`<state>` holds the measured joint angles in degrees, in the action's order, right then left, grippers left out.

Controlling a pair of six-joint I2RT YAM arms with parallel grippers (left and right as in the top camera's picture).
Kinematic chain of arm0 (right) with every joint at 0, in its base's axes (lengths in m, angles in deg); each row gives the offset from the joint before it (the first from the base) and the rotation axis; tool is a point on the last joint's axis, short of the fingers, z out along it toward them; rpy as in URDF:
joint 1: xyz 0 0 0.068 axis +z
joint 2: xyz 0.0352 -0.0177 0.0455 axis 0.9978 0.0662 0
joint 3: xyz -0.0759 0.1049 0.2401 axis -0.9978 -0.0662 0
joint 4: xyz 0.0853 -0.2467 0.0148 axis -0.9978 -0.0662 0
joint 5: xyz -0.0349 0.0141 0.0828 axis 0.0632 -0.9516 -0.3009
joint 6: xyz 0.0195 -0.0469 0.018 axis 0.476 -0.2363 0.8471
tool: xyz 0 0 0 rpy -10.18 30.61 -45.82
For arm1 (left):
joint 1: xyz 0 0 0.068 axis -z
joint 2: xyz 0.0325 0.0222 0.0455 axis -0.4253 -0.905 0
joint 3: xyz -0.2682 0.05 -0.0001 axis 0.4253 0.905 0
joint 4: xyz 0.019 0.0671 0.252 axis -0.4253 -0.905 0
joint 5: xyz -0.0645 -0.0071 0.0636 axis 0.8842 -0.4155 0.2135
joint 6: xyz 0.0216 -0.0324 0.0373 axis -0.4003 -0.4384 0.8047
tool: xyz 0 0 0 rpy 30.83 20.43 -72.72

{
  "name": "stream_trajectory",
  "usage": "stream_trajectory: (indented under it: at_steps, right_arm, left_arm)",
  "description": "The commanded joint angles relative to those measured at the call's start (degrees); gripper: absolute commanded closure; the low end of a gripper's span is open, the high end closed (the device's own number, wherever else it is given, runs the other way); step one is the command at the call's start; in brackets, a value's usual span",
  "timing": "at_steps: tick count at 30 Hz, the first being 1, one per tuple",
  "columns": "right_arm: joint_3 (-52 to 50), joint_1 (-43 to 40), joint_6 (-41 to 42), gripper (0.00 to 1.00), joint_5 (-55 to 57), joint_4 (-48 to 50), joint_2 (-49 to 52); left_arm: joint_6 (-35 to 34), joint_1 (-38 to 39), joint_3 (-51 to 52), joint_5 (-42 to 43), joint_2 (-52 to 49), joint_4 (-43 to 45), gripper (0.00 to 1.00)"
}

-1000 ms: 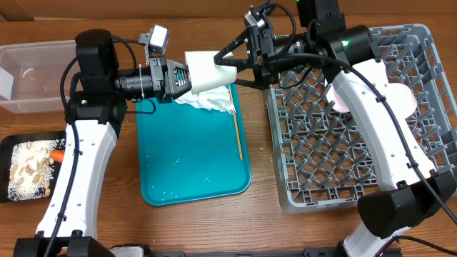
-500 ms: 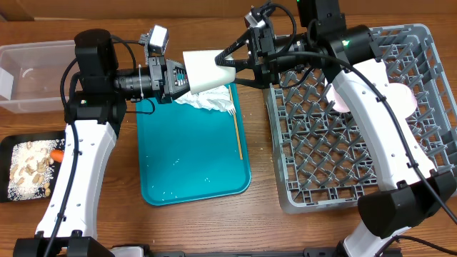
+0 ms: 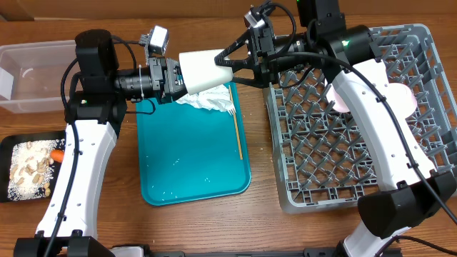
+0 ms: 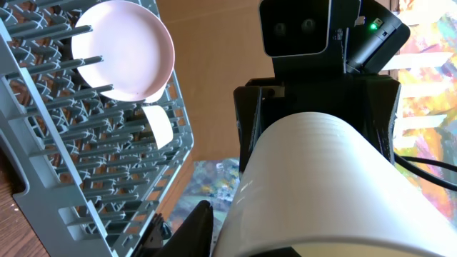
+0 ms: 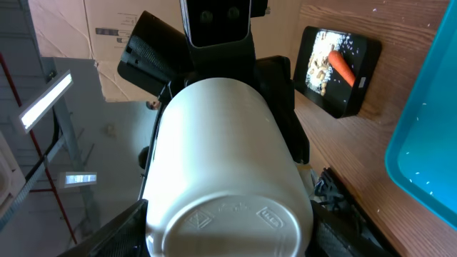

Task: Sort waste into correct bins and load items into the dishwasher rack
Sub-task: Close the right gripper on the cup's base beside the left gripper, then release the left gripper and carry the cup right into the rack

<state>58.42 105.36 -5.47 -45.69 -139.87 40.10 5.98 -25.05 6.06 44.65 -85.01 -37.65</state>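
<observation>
A white cup (image 3: pixel 203 70) (image 4: pixel 321 185) (image 5: pixel 221 164) hangs on its side above the far end of the teal tray (image 3: pixel 186 164), between both arms. My right gripper (image 3: pixel 221 66) (image 5: pixel 228 228) is shut on the cup's base end, a black finger pressed on each side. My left gripper (image 3: pixel 180 77) (image 4: pixel 239 243) is at the cup's rim, slightly open, its outer finger (image 4: pixel 196 228) just off the wall. The grey dishwasher rack (image 3: pixel 357 143) (image 4: pixel 71 143) holds a pink plate (image 3: pixel 400 100) (image 4: pixel 125 50). A crumpled napkin (image 3: pixel 207 100) and the yellow-handled fork (image 3: pixel 236 132) lie on the tray.
A clear tub (image 3: pixel 32 75) stands at the far left. Below it is the black tray (image 3: pixel 28 168) (image 5: pixel 357 78) with beige food bits and the orange carrot (image 3: pixel 57 155) (image 5: pixel 341 66). A white dish (image 3: pixel 341 100) (image 4: pixel 158 121) stands in the rack.
The right jaws have closed in onto the cup's base. The left fingers have eased apart at the rim. The cup has shifted slightly to the left.
</observation>
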Motion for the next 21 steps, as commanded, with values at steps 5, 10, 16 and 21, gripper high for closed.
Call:
stream_trajectory:
  at_steps: [5,10,16,21]
  right_arm:
    - [1.25,-0.11,-0.31,0.57,-0.28,0.37,-0.9]
    - [1.25,-0.11,-0.11,0.61,-0.31,0.37,-0.9]
    - [1.25,-0.11,2.49,0.63,-0.31,0.68,-0.9]
    - [1.25,-0.11,4.2,0.71,-0.28,1.22,-0.9]
  left_arm:
    - [-0.31,-0.09,-0.15,-0.24,0.0,-0.11,0.74]
    - [-0.31,-0.09,-0.15,-1.07,0.0,-0.11,0.73]
    - [-0.28,-0.04,-0.15,-1.9,0.0,-0.11,0.73]
    - [0.66,-0.04,-0.15,-1.92,0.0,-0.11,0.69]
